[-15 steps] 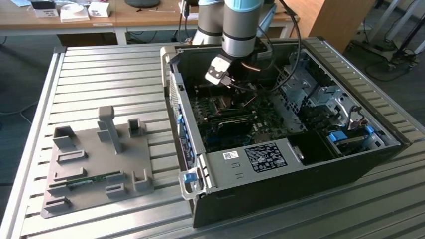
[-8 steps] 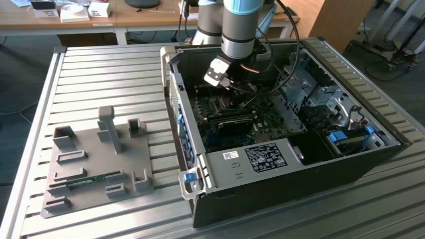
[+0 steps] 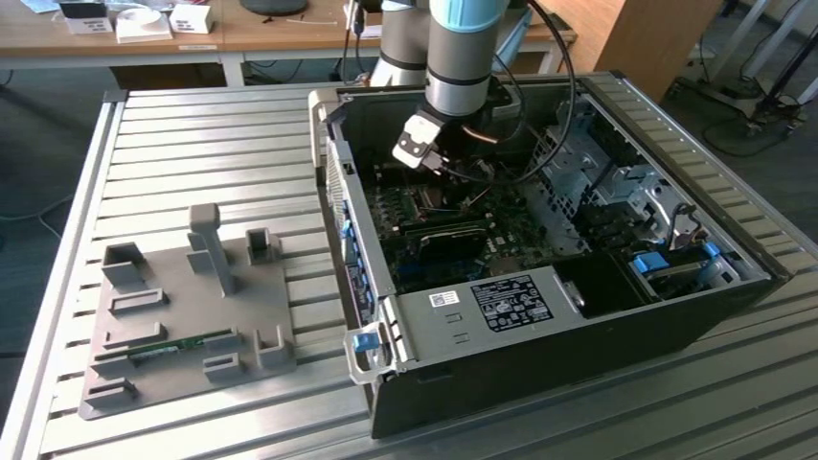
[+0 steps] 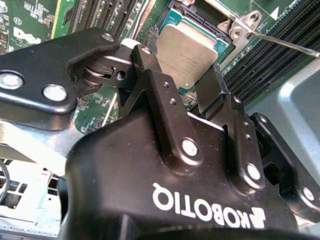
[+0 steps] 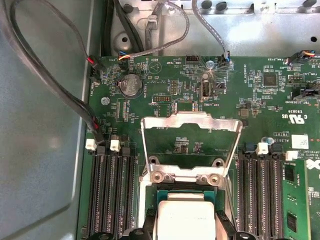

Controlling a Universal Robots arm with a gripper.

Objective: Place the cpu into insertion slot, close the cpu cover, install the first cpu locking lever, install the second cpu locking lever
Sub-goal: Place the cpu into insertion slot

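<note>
The cpu (image 5: 185, 217), a flat square chip with a silver-grey top, sits at the insertion slot (image 5: 186, 190) on the green board (image 5: 165, 75). The gripper (image 4: 177, 70) has its jaws against two opposite sides, seemingly gripping it. The cpu cover (image 5: 187, 119) stands raised, so closing it and latching both levers look still undone.

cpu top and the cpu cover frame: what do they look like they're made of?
cpu: the top looks like matte silver-grey metal, possibly plated, going by its dull, even sheen. cpu cover: thin bright sheet metal, likely stamped steel, going by its glossy highlights and bent edges. The exact alloy can't be told by look.
</note>
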